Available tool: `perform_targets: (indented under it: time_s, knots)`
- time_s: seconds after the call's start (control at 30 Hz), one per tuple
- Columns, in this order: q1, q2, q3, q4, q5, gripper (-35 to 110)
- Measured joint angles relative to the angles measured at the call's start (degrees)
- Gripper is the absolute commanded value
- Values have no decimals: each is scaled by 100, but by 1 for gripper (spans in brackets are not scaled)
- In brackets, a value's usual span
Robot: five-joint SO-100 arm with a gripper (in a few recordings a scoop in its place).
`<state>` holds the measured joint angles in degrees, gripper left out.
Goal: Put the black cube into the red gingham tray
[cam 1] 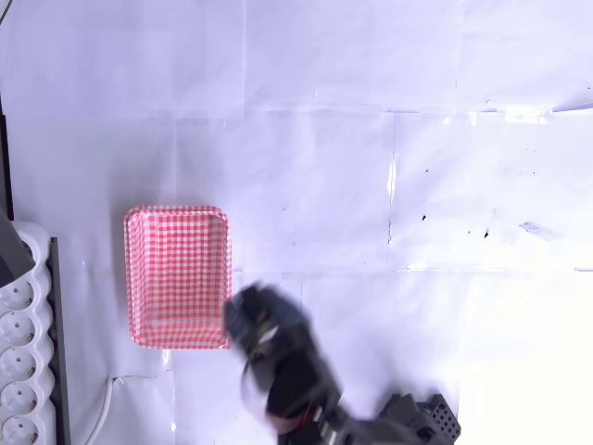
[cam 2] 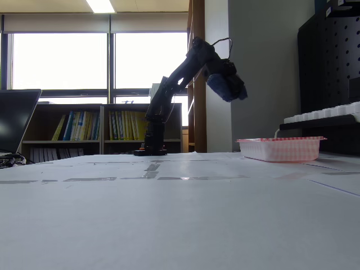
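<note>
In the overhead view, a white power strip (cam 1: 20, 352) lies at the far left edge of the table (cam 1: 371, 185), and a thin white cable (cam 1: 104, 408) runs near it. Just right of the strip sits the tray (cam 1: 176, 276), with nothing inside it. The gripper (cam 1: 248, 320) is blurred and hangs beside the tray's lower right corner, with its tip close to the rim. The arm (cam 1: 306, 380) goes from there to the bottom edge.

In the fixed view, a laptop (cam 2: 16, 121) stands at the left, bookshelves (cam 2: 107, 126) are far behind under the windows, and the gripper (cam 2: 228, 87) is high above the table, left of the tray (cam 2: 279, 148).

I cannot tell if the fingers are spread or pressed together. I cannot make out the cube; the blur hides whatever is at the fingers.
</note>
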<state>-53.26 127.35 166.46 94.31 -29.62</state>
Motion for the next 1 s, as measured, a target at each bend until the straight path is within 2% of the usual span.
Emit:
perform_targets:
  time_s: [0.43,1.0]
  knots:
    - [-387,1995,141,-1380,299,2]
    - [-483,2479,149,-1635,1125,38]
